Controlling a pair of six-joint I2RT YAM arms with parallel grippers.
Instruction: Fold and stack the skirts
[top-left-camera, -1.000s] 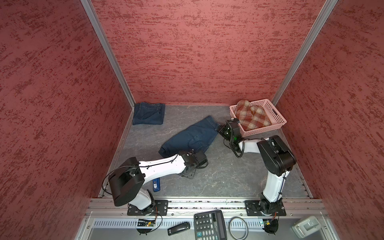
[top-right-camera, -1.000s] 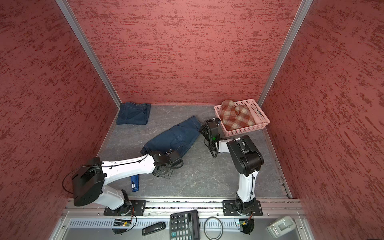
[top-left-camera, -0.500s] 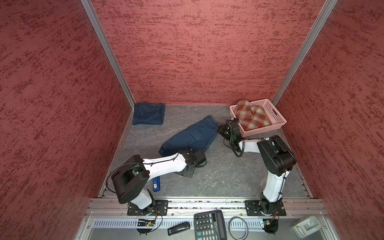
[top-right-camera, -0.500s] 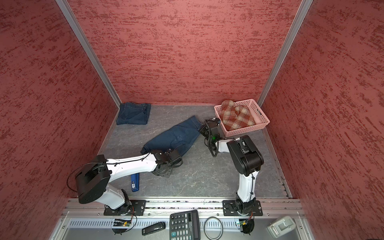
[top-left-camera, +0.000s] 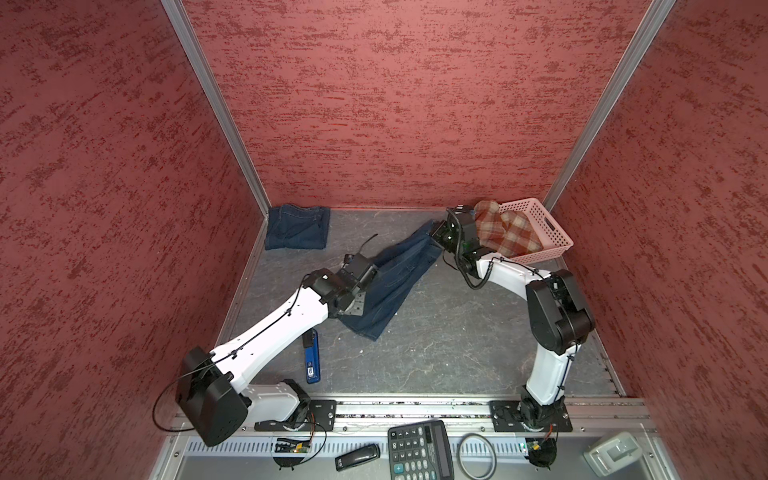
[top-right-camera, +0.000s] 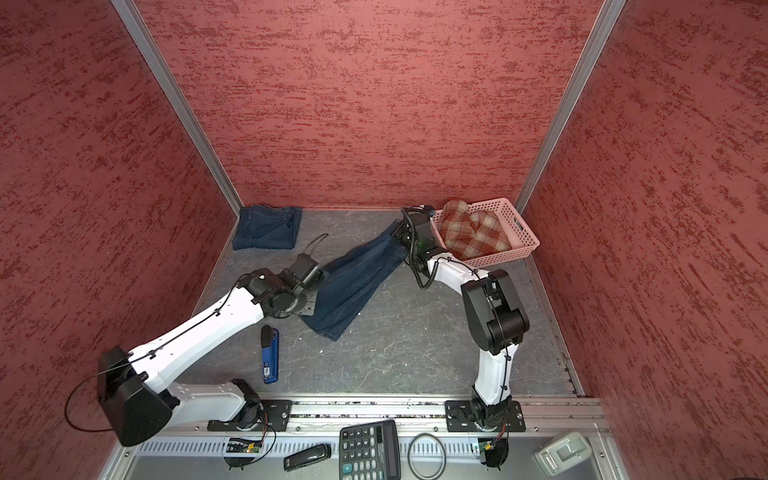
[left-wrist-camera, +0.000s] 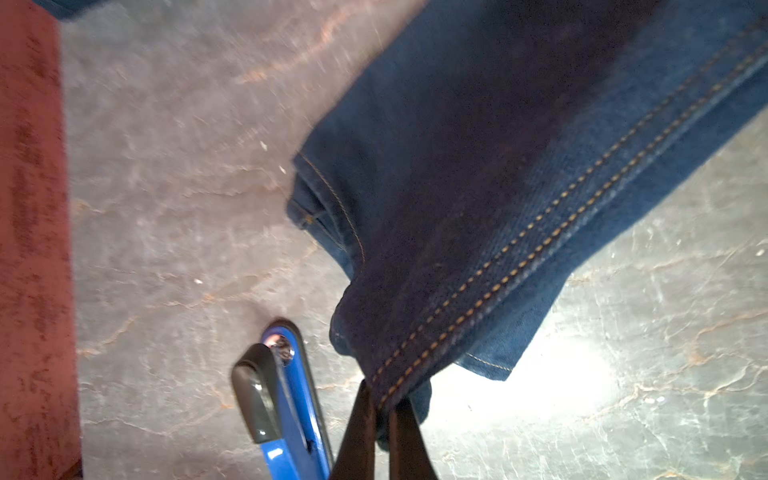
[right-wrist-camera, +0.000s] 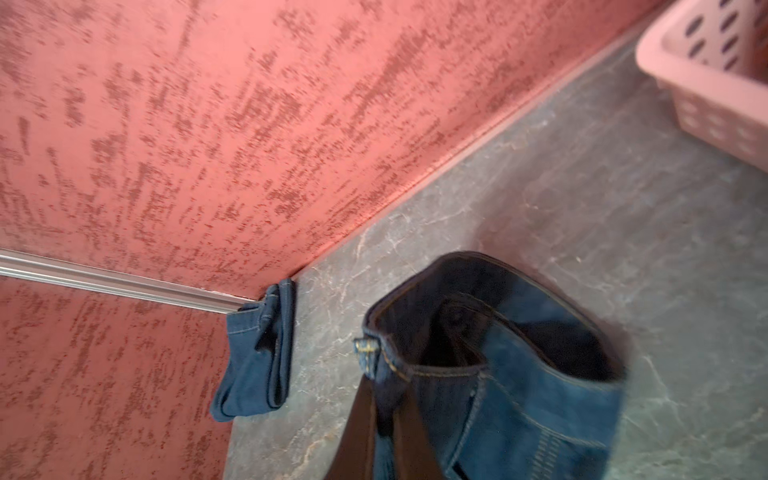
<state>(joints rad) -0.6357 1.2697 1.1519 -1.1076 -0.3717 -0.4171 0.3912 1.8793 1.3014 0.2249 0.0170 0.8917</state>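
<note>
Left wrist view: the left claw (left-wrist-camera: 380, 401) is seen shut tight on the stitched seam edge of the denim skirt (left-wrist-camera: 478, 187), above the table (left-wrist-camera: 166, 166). A blue tool (left-wrist-camera: 291, 415) is seen just beside this claw. The waistband of the same skirt is pinched by the right claw (right-wrist-camera: 384, 399), fully closed, so the cloth is stretched between both claws. A folded skirt (right-wrist-camera: 257, 365) is placed well to the left of the right claw, in the corner. The plaid skirt (top-left-camera: 507, 235) is held in the basket (top-left-camera: 524, 203), just to the right of the right claw.
</note>
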